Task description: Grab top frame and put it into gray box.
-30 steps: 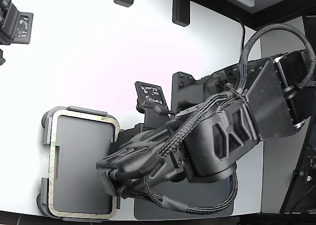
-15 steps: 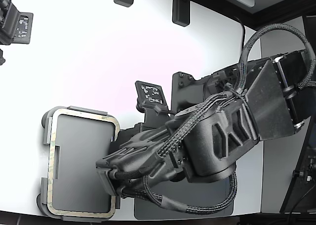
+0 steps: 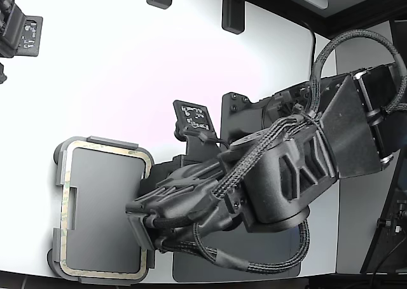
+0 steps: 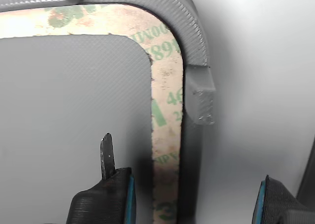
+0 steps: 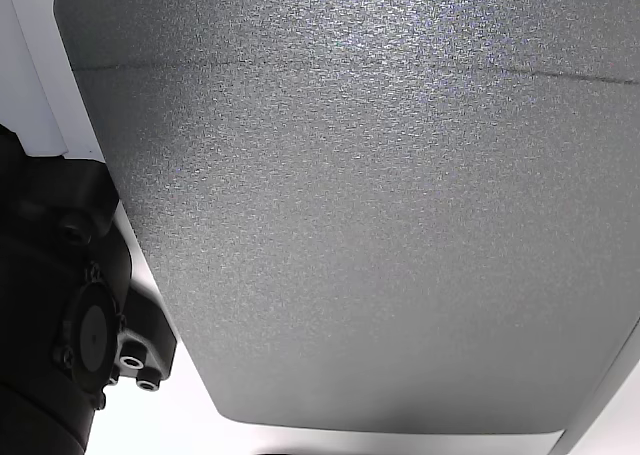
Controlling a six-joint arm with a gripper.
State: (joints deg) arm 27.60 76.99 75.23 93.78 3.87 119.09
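Two fingers of gripper [image 4: 194, 204] spread wide, straddling frame [image 4: 166, 135] strip and box [image 4: 196, 76] wall at exterior view's left, likely to release.

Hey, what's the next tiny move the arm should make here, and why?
Probably lift up and away, fingers still open. The end effector is open, with its fingers straddling the top frame, which lies in the gray box; neither visibly touches it.
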